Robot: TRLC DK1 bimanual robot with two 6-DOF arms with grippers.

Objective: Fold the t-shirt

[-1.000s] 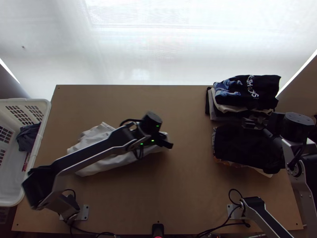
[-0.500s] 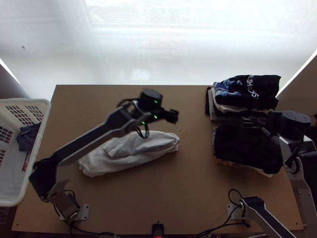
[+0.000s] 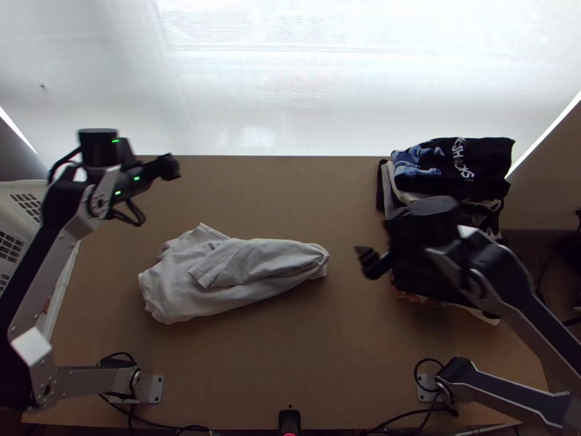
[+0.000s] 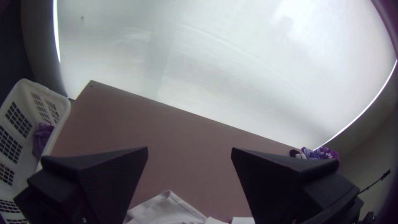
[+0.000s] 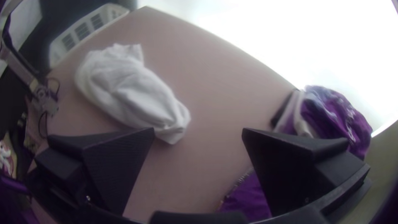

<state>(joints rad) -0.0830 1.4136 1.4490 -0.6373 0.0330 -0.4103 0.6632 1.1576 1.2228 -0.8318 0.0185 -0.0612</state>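
A white t-shirt [image 3: 232, 272] lies bunched in a long, wrinkled bundle left of the table's middle, one flap laid over it. My left gripper [image 3: 171, 167] is up beyond the shirt, over the table's far left part, away from the cloth. In the left wrist view my left gripper [image 4: 190, 151] stands open with nothing between its fingers, and the shirt's edge [image 4: 166, 209] shows below. My right gripper [image 3: 370, 261] hangs to the right of the shirt, apart from it. The right wrist view shows the right gripper [image 5: 198, 132] open and holding nothing, the white shirt [image 5: 132, 91] farther off.
Folded dark and light clothes [image 3: 454, 167] are stacked at the table's far right. A second dark pile [image 3: 428, 287] lies nearer, partly under the right arm. At the left edge stands a white basket [image 4: 62, 120] with a dark cloth [image 4: 41, 139] in it.
My left gripper has risen off the shirt and swung far to the left, uncovering the cloth. My right gripper has moved left from the clothes piles toward the middle.
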